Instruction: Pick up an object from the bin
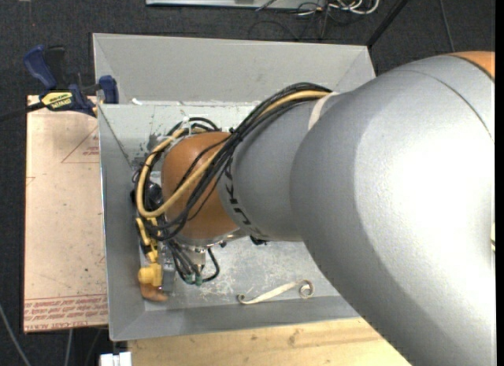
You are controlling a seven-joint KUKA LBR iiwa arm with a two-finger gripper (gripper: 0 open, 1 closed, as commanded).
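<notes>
Carefully: settle gripper [167,271] squarely by yellow lump [148,276] in lower-left corner of bin [116,223]; whether open or closed, cannot tell; keep clear of wall.

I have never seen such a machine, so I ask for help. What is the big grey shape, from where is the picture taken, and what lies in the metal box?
The big grey shape is a robot arm, reaching in from the picture's right. The camera looks down on a grey metal bin from above, slightly from one side. The orange cover and the cables belong to the arm's wrist. Its gripper is low in the bin's lower-left corner. A small yellow-orange thing lies right beside it; whether it is held I cannot tell. Further right on the floor lies a pale strip with a ring at one end.
</notes>
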